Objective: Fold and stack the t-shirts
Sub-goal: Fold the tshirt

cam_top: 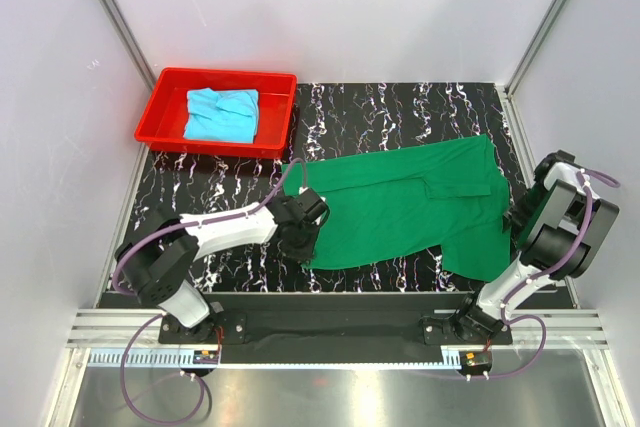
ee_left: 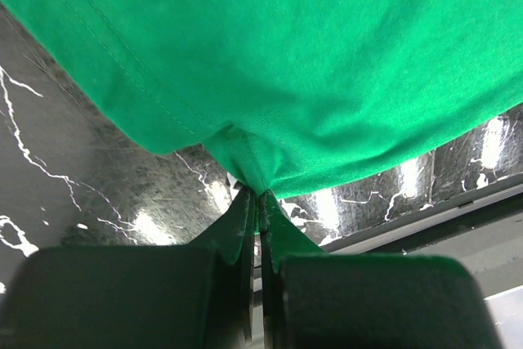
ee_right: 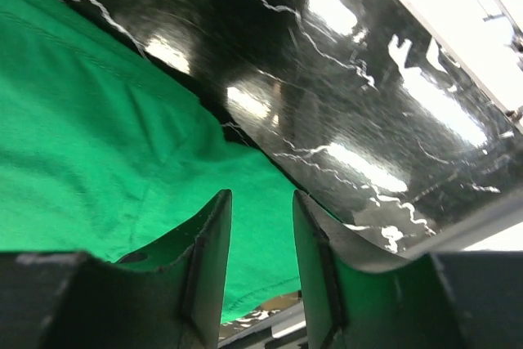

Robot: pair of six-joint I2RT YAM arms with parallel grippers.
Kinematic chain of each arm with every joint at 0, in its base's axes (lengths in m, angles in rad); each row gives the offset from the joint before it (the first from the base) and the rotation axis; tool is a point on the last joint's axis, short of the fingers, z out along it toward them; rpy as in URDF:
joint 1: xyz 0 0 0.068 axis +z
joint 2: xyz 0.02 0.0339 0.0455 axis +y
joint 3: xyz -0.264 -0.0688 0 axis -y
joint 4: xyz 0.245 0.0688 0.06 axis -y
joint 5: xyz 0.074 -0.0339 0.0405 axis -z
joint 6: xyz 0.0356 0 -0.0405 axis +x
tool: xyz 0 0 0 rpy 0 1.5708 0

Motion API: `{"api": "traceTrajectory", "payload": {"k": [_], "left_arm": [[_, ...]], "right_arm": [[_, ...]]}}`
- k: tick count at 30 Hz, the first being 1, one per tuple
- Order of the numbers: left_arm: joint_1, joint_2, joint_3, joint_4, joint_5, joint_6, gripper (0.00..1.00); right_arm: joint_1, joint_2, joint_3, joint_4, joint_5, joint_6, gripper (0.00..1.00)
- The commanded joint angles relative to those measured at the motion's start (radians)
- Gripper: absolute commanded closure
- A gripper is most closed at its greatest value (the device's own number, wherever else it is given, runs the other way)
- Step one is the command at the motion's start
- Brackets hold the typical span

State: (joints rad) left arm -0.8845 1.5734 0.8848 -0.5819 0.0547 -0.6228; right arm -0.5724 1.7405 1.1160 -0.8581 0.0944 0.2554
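The dark green t-shirt (cam_top: 400,202) lies spread across the black marbled table, its cloth rumpled at the right end. My left gripper (cam_top: 303,239) is at the shirt's left edge, shut on a pinch of the green cloth (ee_left: 286,55); the jaws (ee_left: 261,195) meet on a bunched fold. My right gripper (cam_top: 514,221) hovers at the shirt's right edge, open, with green fabric (ee_right: 106,136) beneath and between its fingers (ee_right: 260,195) but not clamped. The light cyan-blue t-shirt (cam_top: 222,114) lies folded in the tray.
A red plastic tray (cam_top: 157,117) sits at the back left of the table (cam_top: 400,107). White walls with metal posts enclose the sides and back. A metal rail runs along the near edge by the arm bases.
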Motion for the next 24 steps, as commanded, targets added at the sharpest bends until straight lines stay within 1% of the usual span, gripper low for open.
{"api": "traceTrajectory", "payload": {"k": [1, 4, 10, 13, 14, 15, 16, 18, 19, 20, 21, 22, 24], "left_arm": [[0.012, 0.014, 0.049, 0.004, 0.022, 0.040, 1.00], [0.018, 0.017, 0.055, 0.004, 0.030, 0.048, 1.00], [0.027, 0.016, 0.054, 0.004, 0.051, 0.054, 1.00], [0.027, 0.004, 0.039, 0.011, 0.060, 0.049, 1.00], [0.025, 0.000, 0.031, 0.011, 0.059, 0.048, 1.00], [0.027, -0.004, 0.026, 0.013, 0.062, 0.046, 1.00], [0.027, -0.004, 0.020, 0.014, 0.063, 0.044, 1.00], [0.027, -0.009, 0.011, 0.017, 0.068, 0.034, 1.00], [0.027, -0.010, 0.002, 0.022, 0.073, 0.029, 1.00], [0.027, -0.013, -0.004, 0.025, 0.076, 0.020, 1.00], [0.027, -0.019, -0.009, 0.028, 0.076, 0.015, 1.00], [0.027, -0.023, -0.021, 0.034, 0.082, 0.009, 1.00], [0.027, -0.032, -0.035, 0.037, 0.083, -0.005, 1.00]], "right_arm": [[-0.006, -0.007, 0.028, -0.038, 0.048, 0.028, 0.57], [-0.006, 0.019, 0.030, -0.039, 0.045, 0.036, 0.57], [-0.007, 0.074, 0.025, 0.011, -0.002, 0.058, 0.56], [-0.007, 0.074, 0.016, 0.034, -0.013, 0.064, 0.58], [-0.006, 0.070, 0.008, 0.040, -0.018, 0.065, 0.61], [-0.007, 0.067, 0.005, 0.054, -0.022, 0.065, 0.69], [-0.007, 0.060, 0.002, 0.057, -0.021, 0.067, 0.74], [-0.007, 0.053, 0.001, 0.059, -0.019, 0.067, 0.80], [-0.006, 0.041, 0.001, 0.057, -0.013, 0.065, 0.88], [-0.007, 0.037, 0.004, 0.054, -0.004, 0.067, 0.92], [-0.006, 0.030, 0.005, 0.050, 0.014, 0.065, 0.95], [-0.006, 0.019, 0.007, 0.050, 0.024, 0.064, 1.00], [-0.007, 0.002, 0.011, 0.041, 0.047, 0.065, 1.00]]}}
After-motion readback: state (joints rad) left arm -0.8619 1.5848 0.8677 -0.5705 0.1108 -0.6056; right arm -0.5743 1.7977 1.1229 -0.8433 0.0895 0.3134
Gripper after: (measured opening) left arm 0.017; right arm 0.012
